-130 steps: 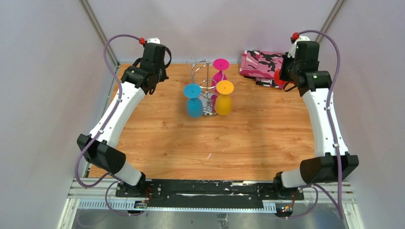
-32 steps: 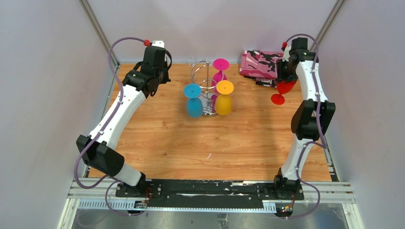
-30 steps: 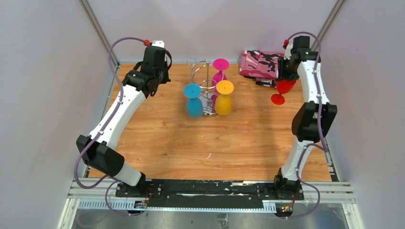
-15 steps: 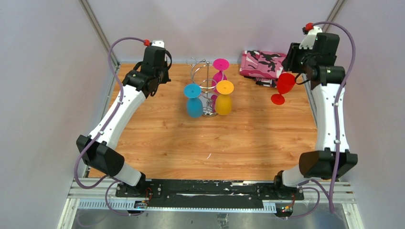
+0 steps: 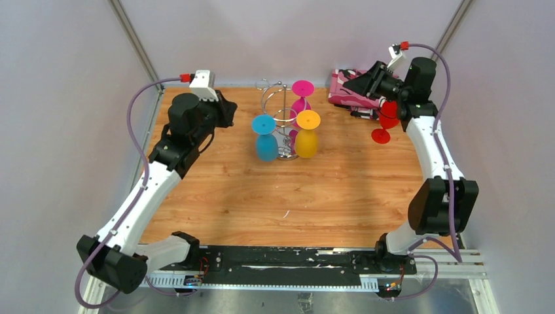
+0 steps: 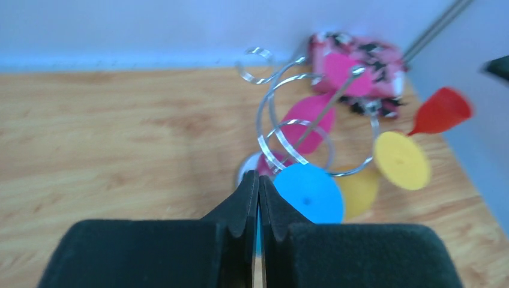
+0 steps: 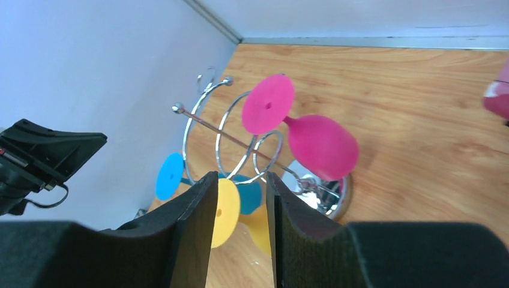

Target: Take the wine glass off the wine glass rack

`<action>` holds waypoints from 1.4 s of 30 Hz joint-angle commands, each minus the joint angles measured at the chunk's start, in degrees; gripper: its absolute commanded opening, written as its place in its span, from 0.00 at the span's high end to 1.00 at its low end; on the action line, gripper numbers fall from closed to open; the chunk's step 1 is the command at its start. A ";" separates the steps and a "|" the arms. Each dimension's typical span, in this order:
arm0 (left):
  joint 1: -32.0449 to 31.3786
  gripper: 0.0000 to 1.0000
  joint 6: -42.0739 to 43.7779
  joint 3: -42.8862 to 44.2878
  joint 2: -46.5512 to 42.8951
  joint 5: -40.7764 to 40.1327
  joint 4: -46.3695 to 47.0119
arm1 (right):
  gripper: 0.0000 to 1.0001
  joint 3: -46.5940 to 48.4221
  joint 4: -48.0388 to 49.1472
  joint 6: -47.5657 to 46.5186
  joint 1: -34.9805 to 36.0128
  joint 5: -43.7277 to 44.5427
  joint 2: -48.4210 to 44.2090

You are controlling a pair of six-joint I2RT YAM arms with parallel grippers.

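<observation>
The chrome wine glass rack (image 5: 275,104) stands at the back middle of the table. A blue glass (image 5: 265,139), a yellow glass (image 5: 306,135) and a magenta glass (image 5: 302,97) hang on it upside down. A red glass (image 5: 387,119) stands on the table at the right, free of both grippers. My left gripper (image 5: 229,112) is shut and empty, left of the rack, pointing at the blue glass (image 6: 309,192). My right gripper (image 5: 351,85) is open and empty, right of the rack, aimed at the rack (image 7: 327,192), with the yellow foot (image 7: 227,211) between its fingers in view.
A pink camouflage cloth (image 5: 353,88) lies at the back right, under my right gripper. White walls close in the table on the left, back and right. The red glass (image 6: 441,111) sits close to the right wall.
My right gripper has let go of the red glass and swung left to face the rack. My left arm has swung its wrist round to point at the rack.
</observation>
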 commanded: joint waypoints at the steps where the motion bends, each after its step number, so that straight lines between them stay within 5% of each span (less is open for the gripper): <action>1: -0.28 0.93 -2.15 -4.99 -3.71 11.53 19.02 | 0.60 -0.18 11.93 8.75 2.73 -6.30 2.96; 15: -0.28 0.94 1.81 -4.70 -4.59 5.96 15.47 | 0.64 10.29 4.08 5.73 9.92 -1.58 19.73; 33: -0.28 0.95 3.91 -4.83 -5.84 3.84 12.57 | 0.65 16.38 5.96 9.26 12.44 -2.12 26.30; 42: -0.28 0.95 4.27 -5.32 -6.45 3.86 12.02 | 0.77 15.67 8.33 13.27 13.05 -1.70 27.00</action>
